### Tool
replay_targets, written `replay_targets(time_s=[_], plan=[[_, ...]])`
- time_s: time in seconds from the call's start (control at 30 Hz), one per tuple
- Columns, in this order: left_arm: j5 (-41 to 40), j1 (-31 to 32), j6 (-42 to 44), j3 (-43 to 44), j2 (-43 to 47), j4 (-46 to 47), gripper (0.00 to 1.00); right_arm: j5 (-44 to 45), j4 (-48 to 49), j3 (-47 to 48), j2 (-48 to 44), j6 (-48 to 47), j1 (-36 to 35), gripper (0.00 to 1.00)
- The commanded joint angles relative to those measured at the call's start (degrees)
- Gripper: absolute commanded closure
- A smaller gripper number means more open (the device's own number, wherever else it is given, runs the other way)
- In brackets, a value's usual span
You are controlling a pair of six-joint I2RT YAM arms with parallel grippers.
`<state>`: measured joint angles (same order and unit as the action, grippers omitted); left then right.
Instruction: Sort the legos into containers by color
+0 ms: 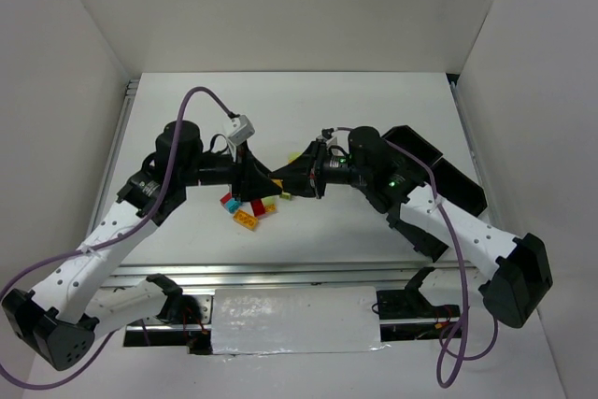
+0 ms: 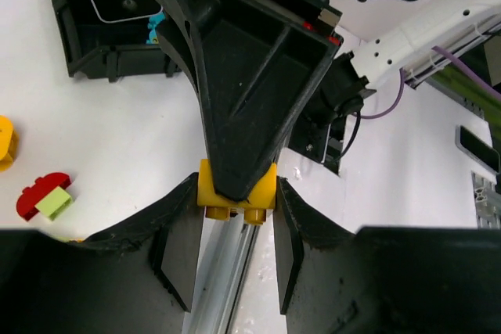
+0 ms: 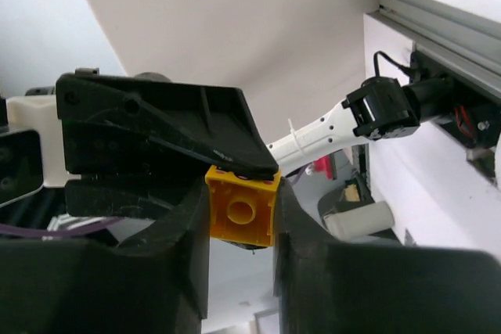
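A yellow brick [image 2: 235, 193] sits between the tips of my left gripper [image 2: 236, 217], studs pointing toward the camera. My right gripper [image 3: 241, 228] closes on the same yellow brick [image 3: 241, 209], hollow underside toward the camera. The two grippers meet tip to tip above the table's middle in the top view, left gripper [image 1: 264, 175] and right gripper [image 1: 297, 178]; the brick partly shows between them there. A pile of red, blue and orange legos [image 1: 248, 212] lies just below. The black tray [image 1: 439, 170] stands at the right, under the right arm.
In the left wrist view a red rounded brick joined to a lime green one [image 2: 43, 195] lies on the table, with a yellow brick [image 2: 5, 142] at the left edge. A cyan brick [image 2: 155, 27] lies in a tray compartment [image 2: 86, 52]. White walls enclose the table.
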<state>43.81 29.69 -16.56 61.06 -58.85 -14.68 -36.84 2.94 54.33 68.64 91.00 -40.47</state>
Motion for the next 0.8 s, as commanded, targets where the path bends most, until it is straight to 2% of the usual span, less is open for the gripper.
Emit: replay_targets(time_s=[0.0,0.07,0.13,0.17,0.23,0.3,0.37,0.57,0.67,0.7,0.77], plan=[[-1.89,0.28,2.49,0.29,-0.12,-1.14,1.0,-1.48,5.85,1.75,-0.7,0.76,-1.46,0.88],[-2.76,0.19,2.93,0.82,-0.47,-2.37,0.95,-1.04,5.15,1.31,-1.05,0.58,-1.46,1.0],[-4.43,0.28,3.37,0.99,-0.74,-3.16,0.77,-0.69,4.88,1.22,-1.23,0.32,-1.46,1.0],[-4.96,0.28,3.63,0.99,-1.0,-3.95,0.61,-0.69,4.88,1.31,-1.14,0.32,-1.46,1.0],[-6.62,0.28,3.64,1.08,-1.53,-4.92,0.48,-0.69,5.14,1.4,-1.23,0.4,-1.46,1.0],[-8.04,0.28,3.03,0.73,-1.62,-5.01,0.21,-0.69,4.88,1.48,-0.88,0.32,-1.46,1.0],[-9.97,0.28,2.76,0.73,-1.79,-5.45,0.01,-0.34,4.79,1.4,-0.88,0.06,-1.46,1.0],[-19.71,0.19,1.62,1.78,-0.83,-7.73,0.0,2.64,-0.29,-0.53,-1.4,-4.51,1.0,1.0],[-23.49,0.28,1.53,3.8,0.05,-10.19,0.01,9.74,-9.77,-0.1,-2.11,-11.62,5.74,1.0],[-24.12,0.19,1.7,4.07,0.4,-10.98,0.01,11.25,-13.97,0.08,-2.11,-13.46,9.58,1.0],[-25.69,0.19,1.79,4.77,0.93,-12.04,0.0,14.41,-17.34,0.51,-2.02,-18.91,13.29,1.0]])
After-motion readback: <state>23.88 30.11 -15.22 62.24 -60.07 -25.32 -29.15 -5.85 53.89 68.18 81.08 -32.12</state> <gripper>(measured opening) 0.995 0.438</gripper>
